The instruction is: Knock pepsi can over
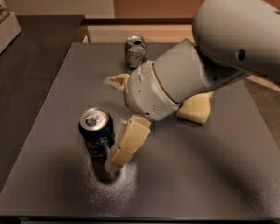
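The pepsi can (96, 135), dark blue with a silver top, stands upright on the dark grey table (46, 125), front left of centre. My gripper (113, 121) hangs from the large white-grey arm (177, 83) just right of the can. Its cream fingers are spread apart. The near finger (128, 141) hangs above the table, close by the can's right side. The far finger (115, 80) points left, behind the can. Nothing is held.
A white-silver can (135, 52) with green and red marks stands upright at the back of the table. A yellow sponge (196, 108) lies right of centre, partly hidden by the arm. A darker counter (32, 55) with a box (2, 27) is on the left.
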You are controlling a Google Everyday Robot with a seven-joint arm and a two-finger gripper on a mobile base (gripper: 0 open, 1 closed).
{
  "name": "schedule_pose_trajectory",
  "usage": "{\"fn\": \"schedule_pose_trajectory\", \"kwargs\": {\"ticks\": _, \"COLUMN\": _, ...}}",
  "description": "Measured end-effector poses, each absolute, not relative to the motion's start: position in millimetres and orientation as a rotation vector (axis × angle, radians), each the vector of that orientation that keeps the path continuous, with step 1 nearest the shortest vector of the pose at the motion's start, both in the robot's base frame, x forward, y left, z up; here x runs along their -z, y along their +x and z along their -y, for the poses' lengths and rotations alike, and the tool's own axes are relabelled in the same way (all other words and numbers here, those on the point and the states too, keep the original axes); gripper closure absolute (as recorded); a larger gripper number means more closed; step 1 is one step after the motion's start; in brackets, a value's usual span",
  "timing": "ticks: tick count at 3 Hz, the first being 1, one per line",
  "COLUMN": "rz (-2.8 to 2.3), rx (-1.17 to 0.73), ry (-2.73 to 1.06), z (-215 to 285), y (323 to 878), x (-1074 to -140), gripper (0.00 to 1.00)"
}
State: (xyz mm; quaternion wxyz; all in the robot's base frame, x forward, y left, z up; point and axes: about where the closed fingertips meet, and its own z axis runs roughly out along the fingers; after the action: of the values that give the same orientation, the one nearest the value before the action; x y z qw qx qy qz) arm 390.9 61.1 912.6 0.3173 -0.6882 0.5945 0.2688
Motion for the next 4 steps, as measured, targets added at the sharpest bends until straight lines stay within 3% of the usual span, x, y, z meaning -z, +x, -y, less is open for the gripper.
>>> {"fn": "schedule_pose_trajectory", "kwargs": {"ticks": 2, "rz": -1.525, "rx": -0.773, "ry": -1.814, "z": -83, "y": 395, "x": -890, "gripper": 0.0}}
{"fn": "schedule_pose_trajectory", "kwargs": {"ticks": 3, "rz": -1.528, "rx": -0.787, "ry": -1.792, "z": -86, "y": 405, "x": -887, "gripper": 0.17}}
{"fn": "schedule_pose_trajectory", "kwargs": {"ticks": 4, "rz": -1.524, "rx": -0.801, "ry": -1.773, "z": -86, "y": 411, "x": -889, "gripper": 0.41}}
